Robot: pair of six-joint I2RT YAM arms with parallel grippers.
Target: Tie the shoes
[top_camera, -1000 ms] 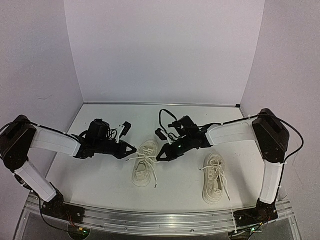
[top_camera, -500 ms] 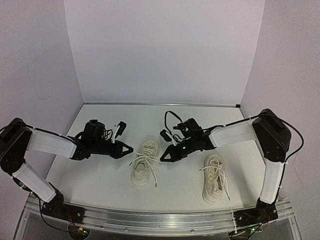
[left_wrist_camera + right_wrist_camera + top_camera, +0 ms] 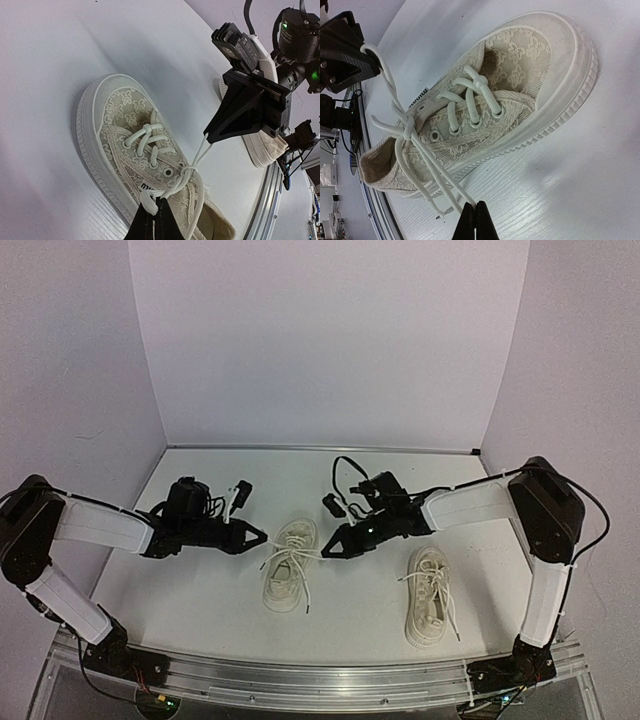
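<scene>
Tightening the bow. The left claw (image 3: 262,537) and right claw (image 3: 326,552), each closed on the laces (image 3: 187,173), hold them taut on opposite sides of the centre shoe (image 3: 285,578), apparently to cinch the knot. The second shoe (image 3: 428,598) lies on the bench (image 3: 200,590) beside the right arm. Both shoes are empty.

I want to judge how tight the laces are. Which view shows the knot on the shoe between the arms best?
The right wrist view: the knot is close and unobstructed on the shoe, laces fanning out. The left wrist view shows it lower in frame; the top view, only a small white crossing.
</scene>
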